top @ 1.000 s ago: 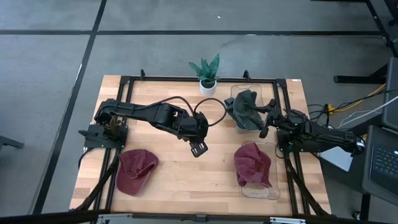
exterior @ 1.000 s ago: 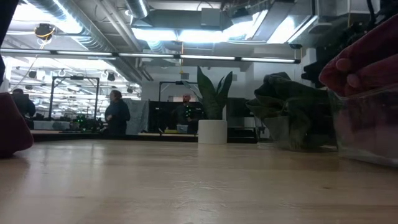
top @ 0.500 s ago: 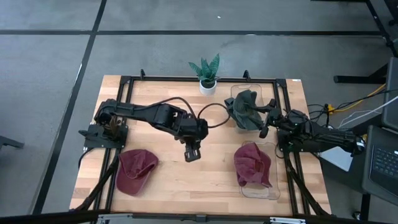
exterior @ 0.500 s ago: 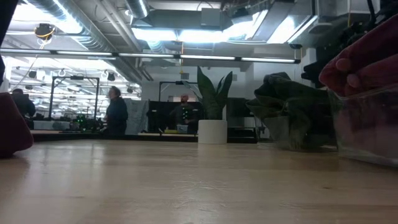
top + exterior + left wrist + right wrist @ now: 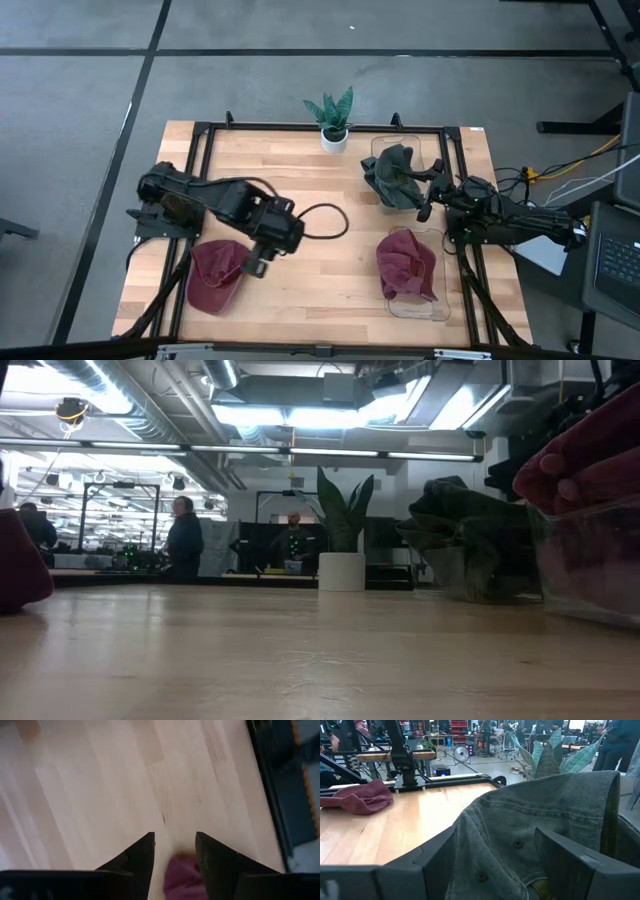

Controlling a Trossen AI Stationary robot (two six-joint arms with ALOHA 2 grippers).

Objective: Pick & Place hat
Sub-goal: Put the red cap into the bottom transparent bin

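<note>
A maroon hat (image 5: 216,276) lies flat on the wooden table at the near left; it also shows in the low view (image 5: 18,560) and in the left wrist view (image 5: 182,875). My left gripper (image 5: 253,267) is open and empty just right of this hat, its fingertips (image 5: 175,837) above the table with the hat between them farther off. A dark green hat (image 5: 393,174) lies in a clear container at the far right. My right gripper (image 5: 424,198) is open at that hat's right side, and the hat (image 5: 530,830) fills the space between its fingers. My right gripper stands open with a finger (image 5: 440,860) on either side of the green hat's crown (image 5: 520,845); whether the fingers touch the cloth, I cannot tell.
A second maroon hat (image 5: 406,264) lies in a clear container (image 5: 420,310) at the near right. A small potted plant (image 5: 333,120) stands at the far edge. A black frame (image 5: 300,127) runs around the table. Bare wood lies in the middle. People stand in the room behind.
My left gripper has gone from the table's middle toward the near left, to just beside the maroon hat on the table, and its arm has folded back. My right arm and all three hats have kept still.
</note>
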